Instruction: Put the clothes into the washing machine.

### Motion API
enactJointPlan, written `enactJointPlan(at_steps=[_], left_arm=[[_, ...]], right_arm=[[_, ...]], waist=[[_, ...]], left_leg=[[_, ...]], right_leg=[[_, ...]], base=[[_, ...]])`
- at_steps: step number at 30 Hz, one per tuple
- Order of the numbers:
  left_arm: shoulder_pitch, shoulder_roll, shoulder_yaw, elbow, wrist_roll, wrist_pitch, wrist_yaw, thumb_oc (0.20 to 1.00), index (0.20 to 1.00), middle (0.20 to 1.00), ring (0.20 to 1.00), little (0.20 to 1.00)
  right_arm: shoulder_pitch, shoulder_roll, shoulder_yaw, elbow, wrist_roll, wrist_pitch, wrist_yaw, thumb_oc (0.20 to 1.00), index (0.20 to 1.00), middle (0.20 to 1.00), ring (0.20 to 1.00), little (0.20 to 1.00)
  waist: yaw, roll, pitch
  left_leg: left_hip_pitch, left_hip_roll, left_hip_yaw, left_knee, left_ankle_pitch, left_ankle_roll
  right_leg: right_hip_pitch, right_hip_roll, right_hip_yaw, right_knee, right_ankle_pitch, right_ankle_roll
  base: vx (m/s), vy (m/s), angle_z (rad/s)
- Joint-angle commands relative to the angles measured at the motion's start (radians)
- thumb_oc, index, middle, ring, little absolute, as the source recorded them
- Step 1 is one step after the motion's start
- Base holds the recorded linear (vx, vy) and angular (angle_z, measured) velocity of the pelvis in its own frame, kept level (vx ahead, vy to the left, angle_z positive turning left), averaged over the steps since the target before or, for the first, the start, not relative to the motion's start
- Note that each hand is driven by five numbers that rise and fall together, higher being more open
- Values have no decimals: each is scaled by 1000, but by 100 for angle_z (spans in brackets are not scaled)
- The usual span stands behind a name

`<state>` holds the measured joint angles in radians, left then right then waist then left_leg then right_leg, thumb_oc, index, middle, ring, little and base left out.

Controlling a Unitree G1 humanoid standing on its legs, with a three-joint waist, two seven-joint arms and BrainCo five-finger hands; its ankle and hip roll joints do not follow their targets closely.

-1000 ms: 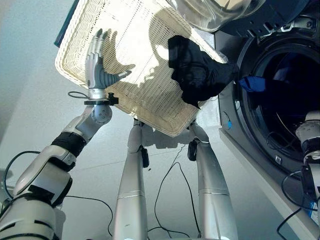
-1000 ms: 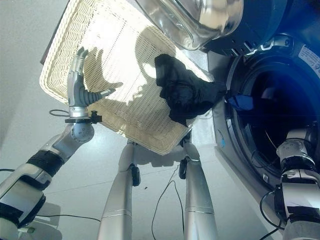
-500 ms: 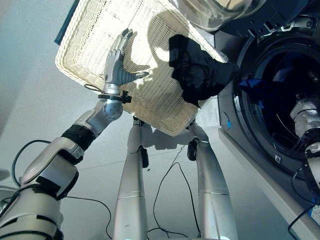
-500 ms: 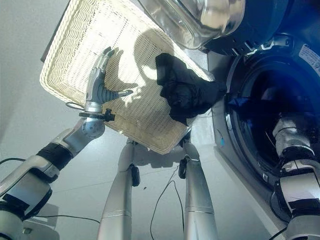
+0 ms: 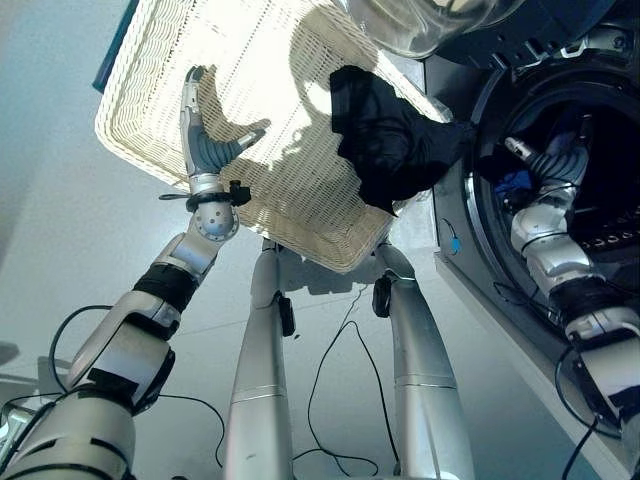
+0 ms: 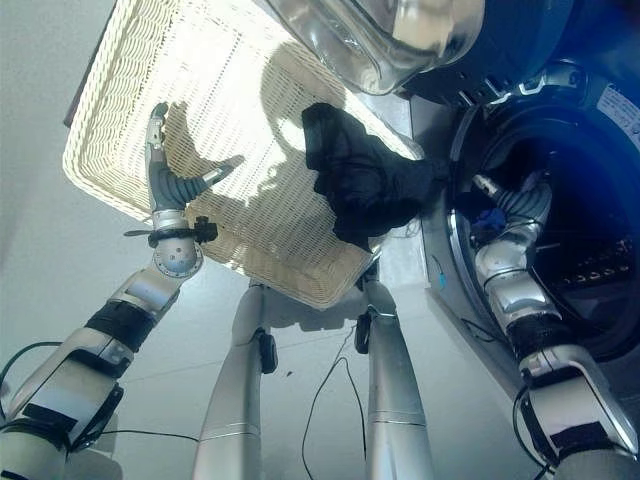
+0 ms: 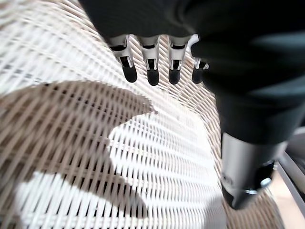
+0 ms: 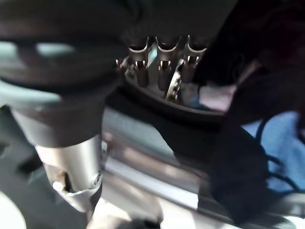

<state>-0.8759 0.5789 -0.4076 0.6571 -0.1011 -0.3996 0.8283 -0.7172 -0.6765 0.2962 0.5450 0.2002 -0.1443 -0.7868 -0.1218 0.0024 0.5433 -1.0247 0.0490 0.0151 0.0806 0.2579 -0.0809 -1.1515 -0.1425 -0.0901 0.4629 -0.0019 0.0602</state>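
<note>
A cream wicker basket (image 5: 240, 120) rests in front of the robot, tilted, its long side running from the robot's left toward the washing machine (image 5: 600, 130) on the right. The machine's round opening (image 6: 590, 250) faces the basket's right end, and its glass door (image 6: 400, 40) hangs open above, just over the basket's upper right edge. Grey floor (image 5: 60, 230) lies behind everything.

The black garment (image 5: 390, 140) is draped over the basket's right rim, bunched, with its long axis running down the rim from the upper left to the lower right; its right edge reaches across to the lip of the machine's opening. A blue garment (image 5: 515, 182) lies inside the drum, just within the lip.

The left hand (image 5: 205, 135) is spread against the basket's weave near its left end, fingers straight and pointing up, thumb stretched out to the side, gripping nothing; the left wrist view shows its fingertips (image 7: 151, 76) over the wicker. It is well apart from the black garment.

The right hand (image 6: 510, 200) is at the drum's mouth, just beside the black garment's trailing edge and near the blue one. Its fingers (image 8: 164, 71) look extended toward the dark opening, holding nothing.
</note>
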Motion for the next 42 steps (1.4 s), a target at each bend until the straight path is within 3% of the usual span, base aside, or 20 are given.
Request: enactJointPlan(at_steps=[1, 15, 18, 19, 27, 38, 42], left_arm=[[-40, -27, 60, 8, -5, -61, 51, 1000, 1000, 1000, 1000, 1000], [3, -75, 117, -20, 31, -46, 81, 1000, 1000, 1000, 1000, 1000], [11, -86, 122, -25, 40, -46, 84, 1000, 1000, 1000, 1000, 1000], [21, -100, 133, -35, 54, -41, 83, 1000, 1000, 1000, 1000, 1000], [26, -111, 143, -48, 59, -31, 69, 1000, 1000, 1000, 1000, 1000], [-27, -95, 111, -31, 38, -12, 32, 1000, 1000, 1000, 1000, 1000], [-52, -79, 88, -17, 14, -16, 27, 1000, 1000, 1000, 1000, 1000]], right_arm=[[15, -12, 17, -24, -70, -19, 7, 1000, 1000, 1000, 1000, 1000], [75, 60, 78, -294, -345, -52, 74, 1000, 1000, 1000, 1000, 1000], [68, 59, 86, -324, -393, -57, 73, 1000, 1000, 1000, 1000, 1000], [48, 50, 98, -384, -470, -69, 75, 1000, 1000, 1000, 1000, 1000], [-4, 29, 123, -431, -541, -83, 70, 1000, 1000, 1000, 1000, 1000], [-169, -26, 269, -326, -604, 44, 227, 1000, 1000, 1000, 1000, 1000], [-216, -50, 344, -252, -635, 49, 262, 1000, 1000, 1000, 1000, 1000]], waist=[[23, -35, -23], [15, -24, -23], [17, -21, -23], [20, -16, -23], [30, -9, -23], [54, -10, -23], [60, -10, -23]], left_leg=[[-13, -10, 51, 157, -149, -46], [-7, -9, 64, 150, -134, -47], [-5, -8, 65, 149, -132, -47], [-3, -9, 64, 149, -130, -46], [-5, -10, 58, 155, -129, -47], [-16, -17, 43, 171, -127, -49], [-22, -21, 41, 174, -126, -47]], right_leg=[[71, 58, -20, -233, 193, 105], [74, 61, -7, -229, 180, 98], [77, 60, -6, -230, 178, 98], [82, 60, -4, -230, 175, 99], [85, 56, -7, -226, 174, 102], [83, 45, -25, -221, 176, 103], [79, 41, -32, -218, 178, 102]], base=[[0, 0, 0], [-1, 17, -1], [0, 0, 0], [0, 0, 0], [0, 1, 0], [0, -10, 0], [4, -15, 6]])
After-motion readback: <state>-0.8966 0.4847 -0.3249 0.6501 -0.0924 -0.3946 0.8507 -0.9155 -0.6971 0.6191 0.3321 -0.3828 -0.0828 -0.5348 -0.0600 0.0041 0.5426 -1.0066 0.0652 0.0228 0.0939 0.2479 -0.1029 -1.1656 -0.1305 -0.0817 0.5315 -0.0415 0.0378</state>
